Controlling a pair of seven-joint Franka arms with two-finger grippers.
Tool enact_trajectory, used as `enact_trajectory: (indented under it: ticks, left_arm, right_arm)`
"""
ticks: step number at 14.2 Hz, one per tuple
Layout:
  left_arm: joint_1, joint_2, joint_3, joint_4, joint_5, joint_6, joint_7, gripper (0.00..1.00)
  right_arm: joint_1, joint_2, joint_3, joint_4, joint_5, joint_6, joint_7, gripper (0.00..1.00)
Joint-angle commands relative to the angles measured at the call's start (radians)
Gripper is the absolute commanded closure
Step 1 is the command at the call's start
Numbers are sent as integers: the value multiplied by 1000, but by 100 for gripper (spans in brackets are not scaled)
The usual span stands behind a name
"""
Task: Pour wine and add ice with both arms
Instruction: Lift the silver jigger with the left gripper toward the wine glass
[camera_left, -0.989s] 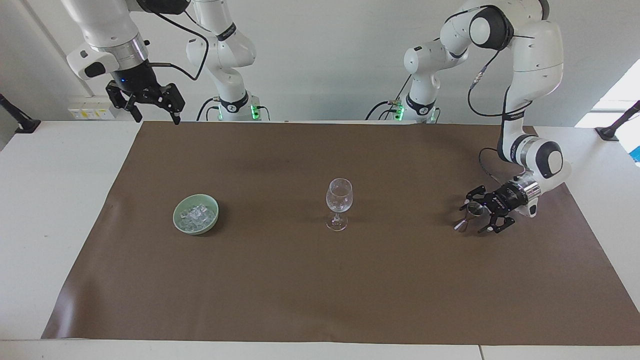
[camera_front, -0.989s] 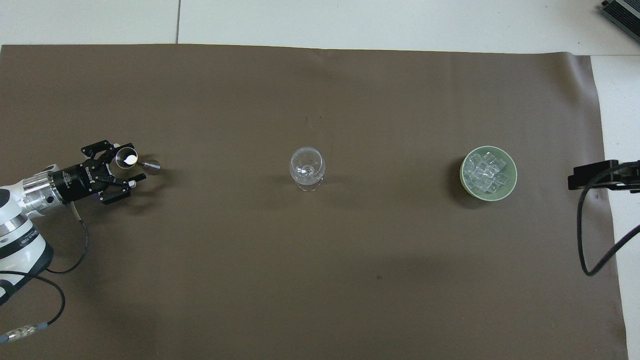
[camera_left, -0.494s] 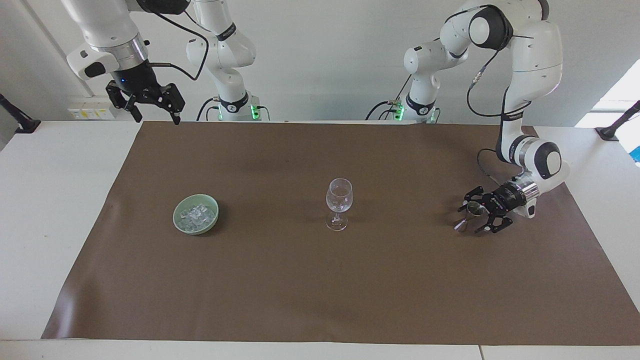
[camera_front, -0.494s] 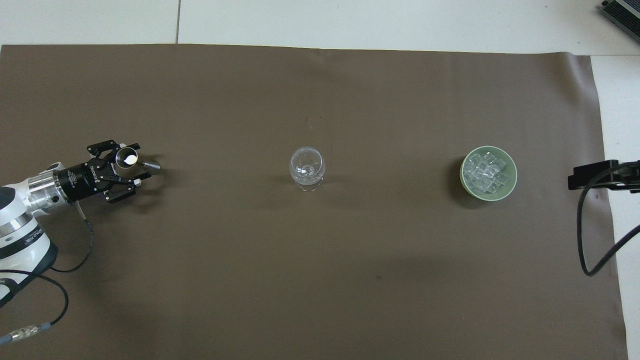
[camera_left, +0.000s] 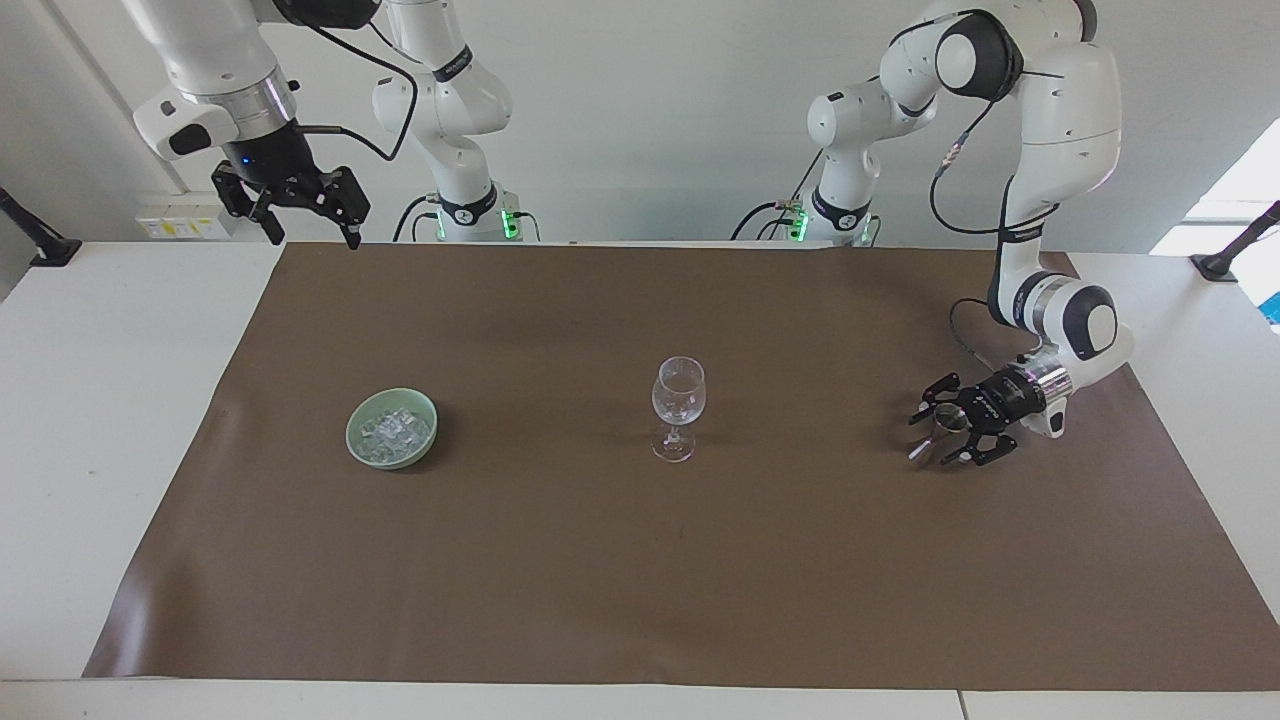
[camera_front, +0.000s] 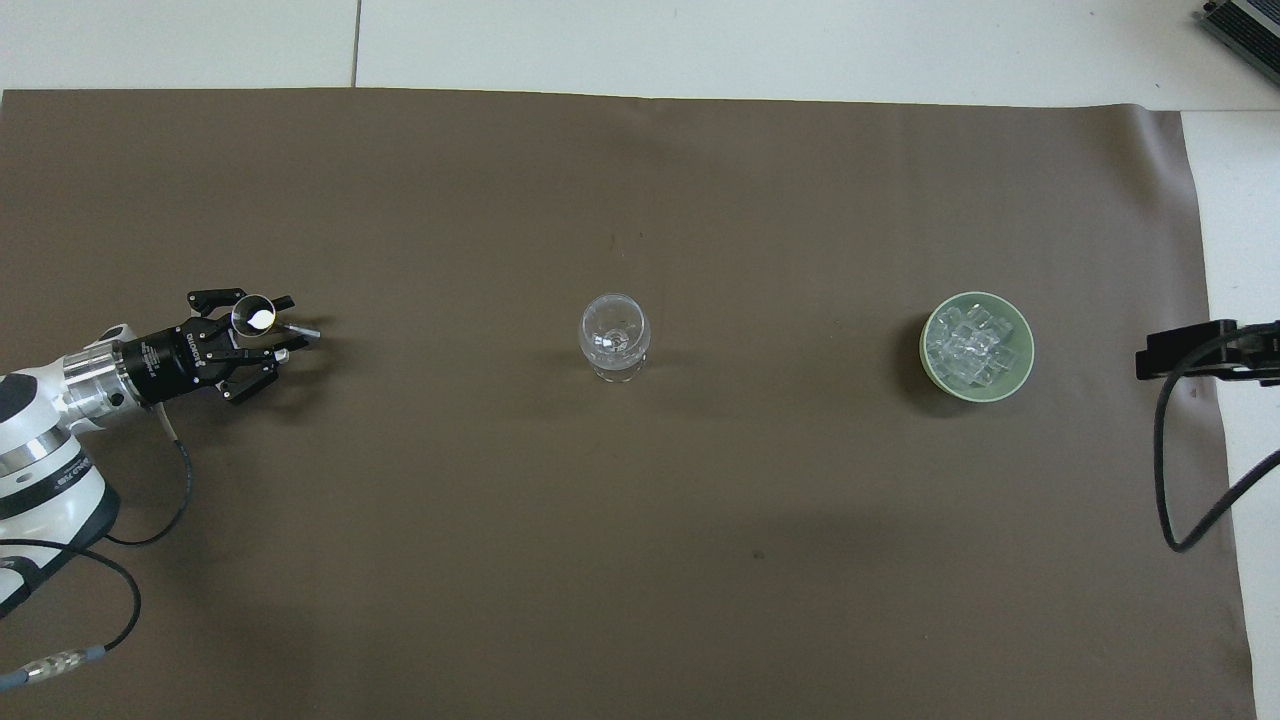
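Note:
A clear stemmed wine glass (camera_left: 678, 398) (camera_front: 614, 336) stands at the middle of the brown mat. The ice (camera_left: 394, 428) (camera_front: 972, 347) lies in a pale green bowl (camera_left: 353, 437) (camera_front: 1026, 352) toward the right arm's end. A small metal jigger (camera_left: 945, 419) (camera_front: 254, 317) stands toward the left arm's end. My left gripper (camera_left: 932, 440) (camera_front: 276, 330) is low over the mat, its fingers open on either side of the jigger. My right gripper (camera_left: 302, 212) is open and empty, raised over the mat's edge beside the bowl; the right arm waits.
The brown mat (camera_left: 640, 580) (camera_front: 640, 560) covers most of the white table. A black cable (camera_front: 1170, 470) hangs from the right arm over the mat's edge beside the bowl. A grey cable (camera_front: 150, 520) trails from the left wrist.
The left gripper has slid a little toward the jigger and its fingers have drawn closer together around it. The right arm, glass and bowl have not moved.

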Motion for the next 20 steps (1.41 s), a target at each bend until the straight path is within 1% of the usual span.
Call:
enact_trajectory:
  ticks: [1,2,4,5,6,7,8,9,10,15,20]
  left_arm:
    - [-4,-12,11,-25,-22,-1,21,47]
    - [-4,-12,11,-25,-23,-1,19,51]
    - [-1,-12,12,-24,-23,-1,19,52]
    - [-1,-12,12,-25,-23,-1,19,54]
    - [-1,-12,12,-25,-23,-1,19,59]
    - [-1,-12,12,-24,-23,1,19,65]
    - [0,-12,12,-25,-23,1,19,76]
    - [0,-12,12,-24,-23,1,19,92]
    - [2,-12,12,-24,-23,1,19,100]
    - [11,-12,12,-8,-23,-4,6,100]
    - [9,-15,11,38,-23,-13,-42,100]
  right_arm:
    - [-13,-26,8,-25,17,-4,-26,0]
    - [-13,-26,8,-27,17,-4,-26,0]
    - [-13,-26,8,-27,17,-4,-26,0]
    - [-13,-26,8,-25,17,-4,-26,0]
    - [-13,-26,8,-25,17,-4,-26,0]
    - [-12,-26,8,-27,17,-4,-26,0]
    - [-12,-26,8,-27,17,-4,-26,0]
    - [-13,-26,8,-25,17,-4,-26,0]
    - [-13,-26,8,-25,17,-4,-26,0]
    - [-13,-26,8,-27,17,-4,-26,0]
    - [-13,-26,8,-25,17,-4,-26,0]
